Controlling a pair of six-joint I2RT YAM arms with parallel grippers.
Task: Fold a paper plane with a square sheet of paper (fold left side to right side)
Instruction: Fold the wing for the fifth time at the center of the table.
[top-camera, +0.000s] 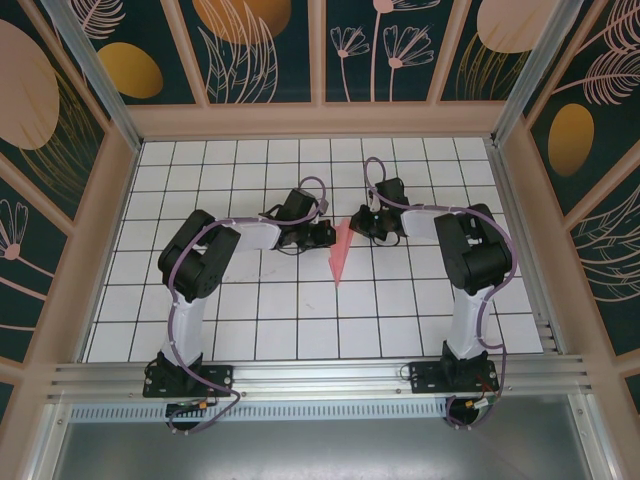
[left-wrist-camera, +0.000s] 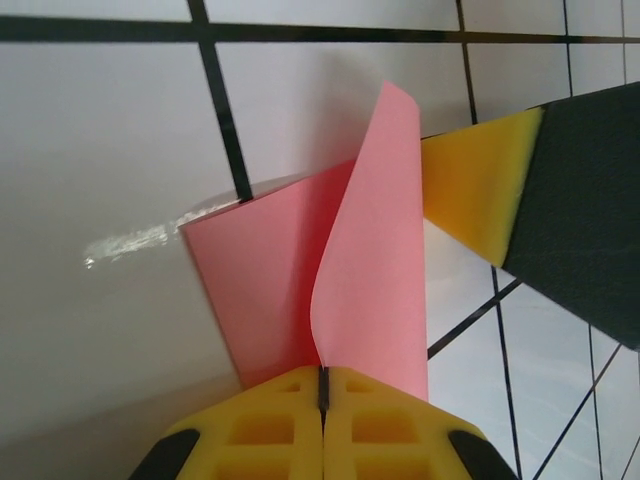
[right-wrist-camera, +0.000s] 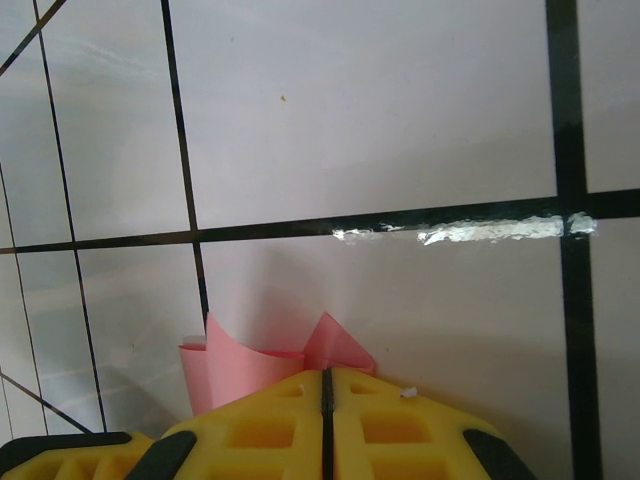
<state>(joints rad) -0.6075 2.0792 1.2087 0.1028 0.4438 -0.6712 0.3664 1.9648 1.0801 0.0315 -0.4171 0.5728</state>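
Note:
The salmon-pink paper plane (top-camera: 340, 255) lies mid-table as a slim dart, its point toward the near edge. My left gripper (top-camera: 328, 234) meets its wide far end from the left, and my right gripper (top-camera: 356, 222) meets it from the right. In the left wrist view the left gripper (left-wrist-camera: 322, 378) is shut on a raised pink flap (left-wrist-camera: 370, 250), with the right gripper's yellow finger (left-wrist-camera: 480, 185) just behind the paper. In the right wrist view the right gripper (right-wrist-camera: 325, 378) is shut, and folded pink paper (right-wrist-camera: 240, 365) sticks out past its tips.
The white grid table (top-camera: 250, 310) is fenced by wooden frame walls (top-camera: 320, 118) at the back and sides. An aluminium rail (top-camera: 320, 375) runs along the near edge, where both arm bases are bolted. Open tiles lie in front of the paper's point.

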